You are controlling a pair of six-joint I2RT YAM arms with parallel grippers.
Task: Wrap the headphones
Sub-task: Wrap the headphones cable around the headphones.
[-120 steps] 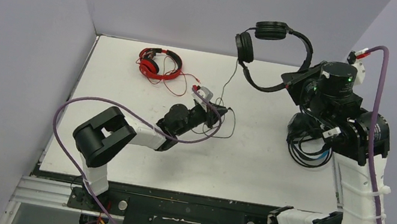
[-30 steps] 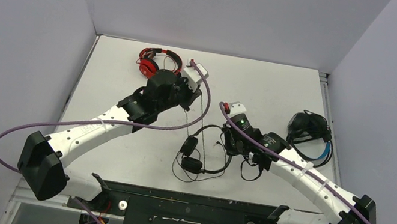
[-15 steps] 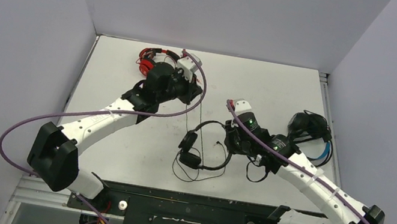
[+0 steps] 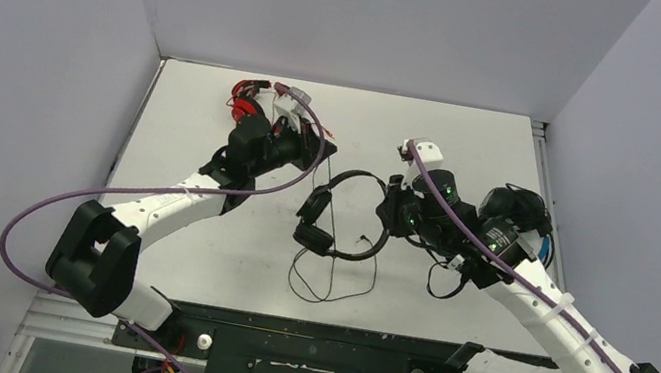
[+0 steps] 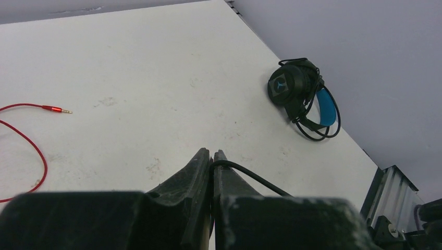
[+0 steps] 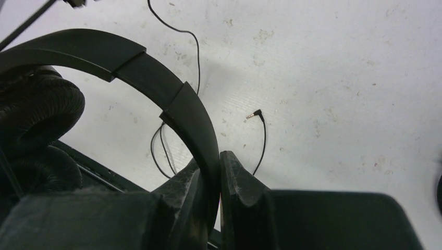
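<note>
Bright, even, diffuse light casts only faint soft shadows; all three views look reasonably sharp.

Both arms reach out, wrists turned toward each other. Left gripper [image 5: 211, 154] pinched tight on a thin cable [image 5: 245, 174]; right gripper [image 6: 211, 161] clamped across the black headband [image 6: 193, 120].

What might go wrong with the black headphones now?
The left gripper pinches only the thin black cable while the right gripper clamps the headband; pulling apart might strain the cable or slip it free. The loose loop near the table edge could snag or tangle.
</note>
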